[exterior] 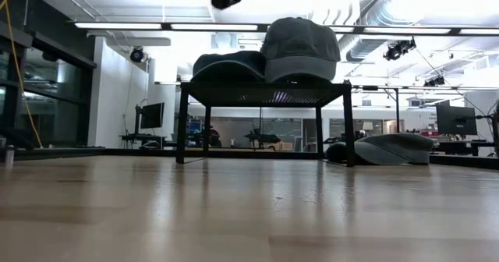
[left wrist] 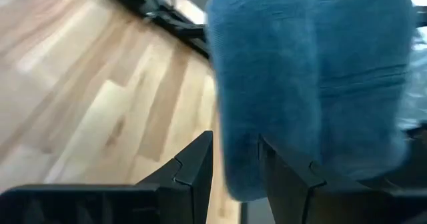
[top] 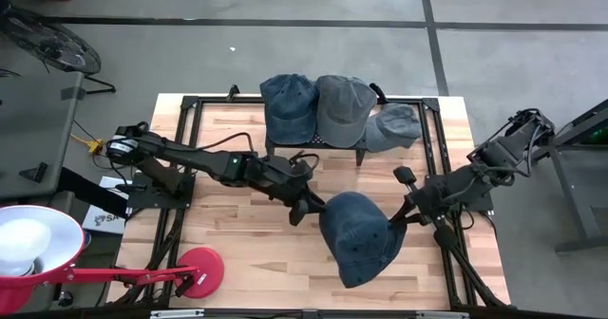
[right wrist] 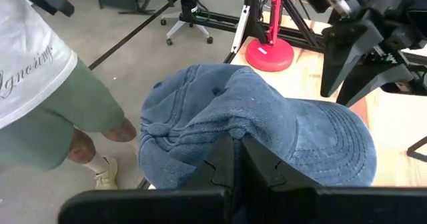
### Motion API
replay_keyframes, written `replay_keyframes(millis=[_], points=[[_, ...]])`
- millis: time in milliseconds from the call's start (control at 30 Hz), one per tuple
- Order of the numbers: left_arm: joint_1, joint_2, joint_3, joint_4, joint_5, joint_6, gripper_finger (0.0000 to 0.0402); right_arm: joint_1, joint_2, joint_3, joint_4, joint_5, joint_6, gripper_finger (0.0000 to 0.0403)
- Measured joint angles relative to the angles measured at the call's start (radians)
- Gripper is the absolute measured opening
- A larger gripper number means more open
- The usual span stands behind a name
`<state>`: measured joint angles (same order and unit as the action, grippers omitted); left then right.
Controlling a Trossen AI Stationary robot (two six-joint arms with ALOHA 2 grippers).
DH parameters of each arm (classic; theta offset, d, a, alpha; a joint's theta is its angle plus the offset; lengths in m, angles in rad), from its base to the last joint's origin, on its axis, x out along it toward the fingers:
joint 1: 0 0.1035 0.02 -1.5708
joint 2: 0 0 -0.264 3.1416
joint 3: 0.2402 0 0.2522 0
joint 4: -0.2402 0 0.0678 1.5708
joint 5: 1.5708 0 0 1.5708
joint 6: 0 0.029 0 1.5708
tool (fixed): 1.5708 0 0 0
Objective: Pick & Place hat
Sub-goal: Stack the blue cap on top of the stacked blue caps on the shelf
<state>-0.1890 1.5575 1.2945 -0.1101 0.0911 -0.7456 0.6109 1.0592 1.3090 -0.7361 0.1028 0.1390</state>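
A blue denim hat [top: 359, 238] hangs between my two grippers over the near middle of the table; it does not show in the low view. My left gripper [top: 312, 208] is part open at its left side and my right gripper [top: 404, 216] is shut on its right side. A black rack [top: 323, 140] at the far middle carries two more caps [top: 290, 105] [top: 344, 105] on its top. A grey cap [top: 394, 127] lies on the table to the right of the rack. My left gripper [left wrist: 233, 141] has the hat's brim edge [left wrist: 240, 164] between its two fingers, reaching in from the table's left. The cloth stands upright between the fingers, clear of the wood below. My right gripper [right wrist: 237, 141] pinches the rim of the hat's crown [right wrist: 227, 127] between its shut fingers, coming from the table's right. The brim [right wrist: 337, 144] points away toward the left arm, and the strap end [right wrist: 160, 131] droops at the near side.
A red round stand base [top: 199, 267] sits at the near left corner, with a white lamp bowl [top: 28, 243] off the table's left. Black frame rails [top: 190, 148] run along the table's sides. A person [right wrist: 40, 84] stands on the floor beyond the near edge.
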Motion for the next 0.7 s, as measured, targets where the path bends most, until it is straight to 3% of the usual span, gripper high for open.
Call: replay_keyframes(millis=[200, 700], points=[[0.0, 0.007, -0.001, 0.089, 0.067, 0.0, 0.0117, 0.001, 0.0, 0.0, 0.0, 0.011, -0.011, 0.0], [-0.001, 0.035, 0.0, 0.134, 0.104, -0.023, 0.0113, 0.0, 0.0, 0.0, -0.04, 0.051, 0.016, 0.0]])
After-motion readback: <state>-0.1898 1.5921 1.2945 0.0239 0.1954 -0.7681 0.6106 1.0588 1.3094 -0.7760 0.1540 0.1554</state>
